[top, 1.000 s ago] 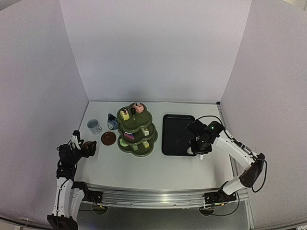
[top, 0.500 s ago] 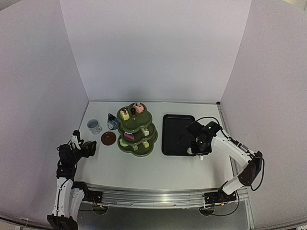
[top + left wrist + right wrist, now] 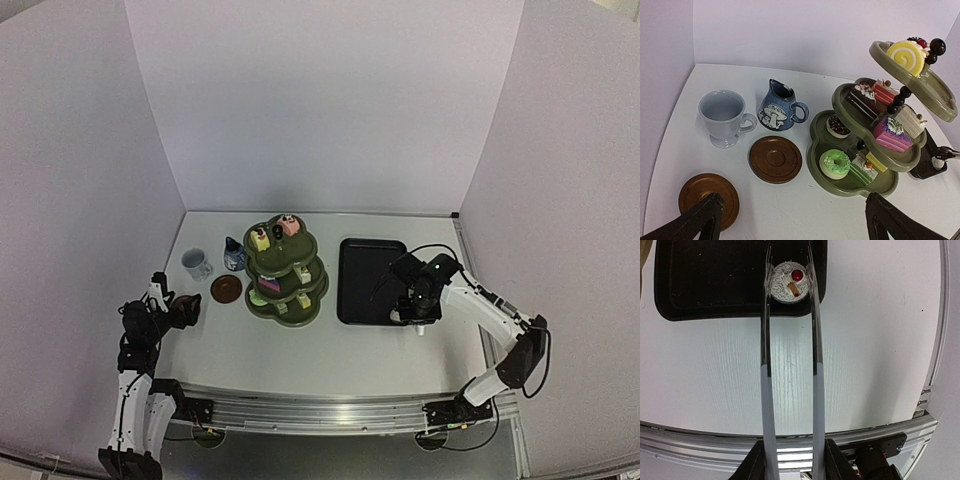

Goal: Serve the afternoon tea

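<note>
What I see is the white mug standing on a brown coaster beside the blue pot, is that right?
No. The white mug stands on the table beside the blue pot; both brown coasters lie bare, as the left wrist view shows.

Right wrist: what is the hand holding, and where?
The metal tongs, gripped at their handle end; their tips flank a small white cake on the black tray.
</note>
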Robot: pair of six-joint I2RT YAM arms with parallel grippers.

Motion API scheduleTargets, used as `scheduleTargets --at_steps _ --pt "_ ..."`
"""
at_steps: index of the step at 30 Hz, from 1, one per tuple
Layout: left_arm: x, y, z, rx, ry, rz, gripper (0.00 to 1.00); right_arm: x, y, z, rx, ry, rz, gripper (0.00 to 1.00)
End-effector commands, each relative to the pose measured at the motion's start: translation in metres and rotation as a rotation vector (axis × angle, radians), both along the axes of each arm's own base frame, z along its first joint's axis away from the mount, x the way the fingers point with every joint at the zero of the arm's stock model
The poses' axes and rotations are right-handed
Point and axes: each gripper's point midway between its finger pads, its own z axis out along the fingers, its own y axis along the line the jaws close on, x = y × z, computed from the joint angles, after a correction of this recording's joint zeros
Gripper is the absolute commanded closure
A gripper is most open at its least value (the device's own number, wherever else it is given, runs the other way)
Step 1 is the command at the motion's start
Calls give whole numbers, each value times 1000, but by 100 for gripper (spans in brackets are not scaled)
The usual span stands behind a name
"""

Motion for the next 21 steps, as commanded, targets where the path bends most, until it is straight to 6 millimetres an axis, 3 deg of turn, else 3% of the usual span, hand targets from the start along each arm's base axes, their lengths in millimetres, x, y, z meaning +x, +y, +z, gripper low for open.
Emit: scheduleTargets --at_steps 1,9,12,15,21 --pt "1 -2 9 -9 -20 -8 0 -45 -31 8 -97 178 -5 64" --pt "1 -2 8 -11 -18 -9 0 -50 -34 5 -103 199 -8 64" --pt "1 -2 7 -15 -18 -8 0 -43 -33 2 -111 177 -7 64" --pt "3 -3 7 -21 -15 -13 0 -26 -15 -9 -60 148 -10 64" --pt "4 -2 8 -13 -18 -9 0 -17 -14 -42 -58 132 -59 59"
